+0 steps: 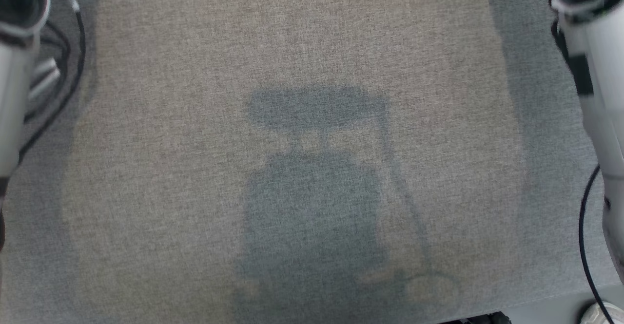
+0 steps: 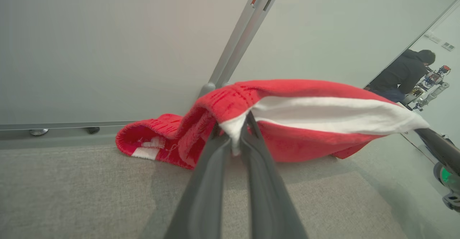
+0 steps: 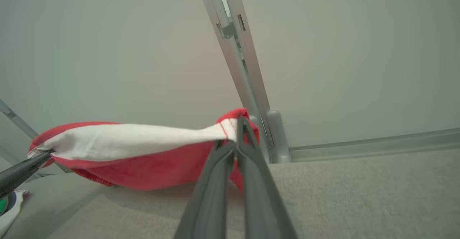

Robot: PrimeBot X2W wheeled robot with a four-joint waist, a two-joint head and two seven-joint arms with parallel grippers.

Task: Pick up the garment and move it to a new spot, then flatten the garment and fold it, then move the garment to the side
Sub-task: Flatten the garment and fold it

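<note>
I'm over a grey woven tabletop (image 1: 312, 46) that runs to a pale wall (image 2: 90, 45) with a metal post (image 3: 244, 63). The head view gives me pale forearms (image 1: 12, 95) and my shadow (image 1: 312, 207). The wrist views show the red-and-white garment (image 2: 305, 138) near the wall. It is stretched between my left hand (image 2: 235, 131) and right hand (image 3: 237, 138), each pinching its white band. A distant person (image 2: 402, 73) is blurred.

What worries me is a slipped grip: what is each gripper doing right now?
Left gripper: shut on one end of the garment.
Right gripper: shut on the garment's other end.
</note>
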